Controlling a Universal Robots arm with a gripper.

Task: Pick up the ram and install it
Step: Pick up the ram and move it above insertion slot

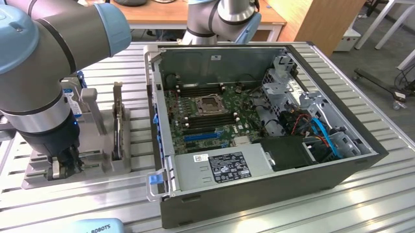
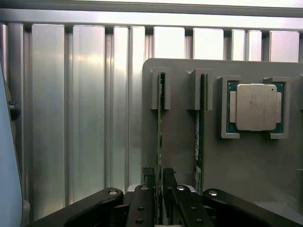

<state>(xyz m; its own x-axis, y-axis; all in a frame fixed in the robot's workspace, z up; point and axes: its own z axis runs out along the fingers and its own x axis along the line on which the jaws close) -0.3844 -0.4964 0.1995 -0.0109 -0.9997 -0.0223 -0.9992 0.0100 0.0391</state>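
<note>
Straddling ram (image 2: 160, 118) in holder (image 2: 180, 156) | hand (image 2: 159, 174): grip cannot tell (ram's end hidden)

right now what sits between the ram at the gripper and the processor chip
A second ram stick, on edge in its own slot beside the ram; the wrist view shows it.

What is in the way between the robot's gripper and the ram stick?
Nothing visible is. The gripper is right at the ram, which stands on edge in a slot of the grey holder. A second stick stands beside it, not in between.
</note>
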